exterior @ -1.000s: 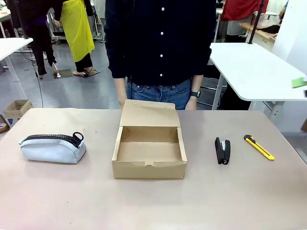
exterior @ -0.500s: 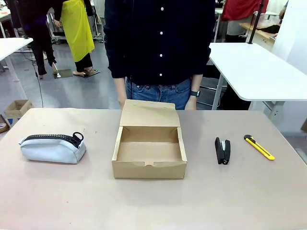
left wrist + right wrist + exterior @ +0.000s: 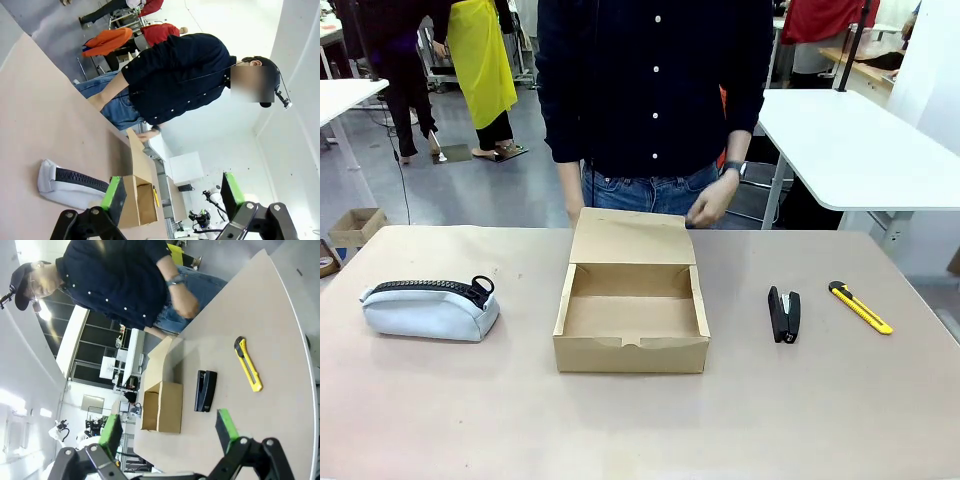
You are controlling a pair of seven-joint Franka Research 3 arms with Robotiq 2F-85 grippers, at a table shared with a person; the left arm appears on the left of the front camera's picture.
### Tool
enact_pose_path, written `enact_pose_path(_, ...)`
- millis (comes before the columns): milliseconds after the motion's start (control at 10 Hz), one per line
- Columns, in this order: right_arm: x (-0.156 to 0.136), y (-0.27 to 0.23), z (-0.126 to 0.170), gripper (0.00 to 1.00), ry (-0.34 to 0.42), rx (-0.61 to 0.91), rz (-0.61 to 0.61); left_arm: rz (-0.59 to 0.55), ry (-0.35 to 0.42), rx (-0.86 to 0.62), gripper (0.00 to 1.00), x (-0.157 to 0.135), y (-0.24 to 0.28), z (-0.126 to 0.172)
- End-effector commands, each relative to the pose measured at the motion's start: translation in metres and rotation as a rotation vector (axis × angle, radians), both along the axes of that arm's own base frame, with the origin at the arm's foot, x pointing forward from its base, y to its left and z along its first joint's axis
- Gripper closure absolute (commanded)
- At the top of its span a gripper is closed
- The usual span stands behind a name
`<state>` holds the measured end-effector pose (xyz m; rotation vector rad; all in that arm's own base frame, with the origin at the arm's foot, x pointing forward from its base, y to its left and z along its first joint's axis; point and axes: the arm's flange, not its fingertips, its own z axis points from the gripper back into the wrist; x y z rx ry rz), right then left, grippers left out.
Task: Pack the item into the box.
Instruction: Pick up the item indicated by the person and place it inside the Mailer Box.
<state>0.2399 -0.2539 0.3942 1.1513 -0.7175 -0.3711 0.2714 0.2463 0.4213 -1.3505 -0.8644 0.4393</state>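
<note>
Front view: a smooth, matte beige table [image 3: 640, 420] is seen with a person [image 3: 655, 90] in a dark buttoned shirt standing at its far edge. A shallow rectangular box [image 3: 631, 345] of brown cardboard sits at the middle, open, with its hinged lid [image 3: 632, 237] folded back toward the far edge. A narrow black stapler [image 3: 784, 314] lies flat on the bare surface between the box and the right edge, apart from both. A slim yellow-and-black knife [image 3: 860, 307] lies nearer the right edge. A soft, rounded light-blue pouch [image 3: 430, 307] with a dark zip rests near the left edge.

Compared with a second ago, the person's hand [image 3: 705, 208], the one with the watch [image 3: 731, 168], has been lifted from hip level to just above the lid's far corner; the objects are unmoved.

The left gripper [image 3: 172, 192] is seen spread wide with nothing between its green pads. The right gripper [image 3: 168, 427] is likewise spread wide and empty, above the table, with the stapler lying beyond it.
</note>
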Motion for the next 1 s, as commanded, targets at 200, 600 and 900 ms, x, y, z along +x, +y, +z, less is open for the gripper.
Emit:
enact_pose_path(200, -0.0042, -0.0013, 0.0058, 0.0, -0.027, -0.018, 0.0, 0.009, -0.025, 0.014, 0.0, -0.0012, -0.0023, 0.0064)
enact_pose_path(600, -0.0042, -0.0013, 0.0058, 0.0, -0.027, -0.018, 0.0, 0.009, -0.025, 0.014, 0.0, -0.0012, -0.0023, 0.0064)
enact_pose_path(900, -0.0042, -0.0013, 0.0058, 0.0, -0.027, -0.018, 0.0, 0.009, -0.025, 0.014, 0.0, -0.0012, -0.0023, 0.0064)
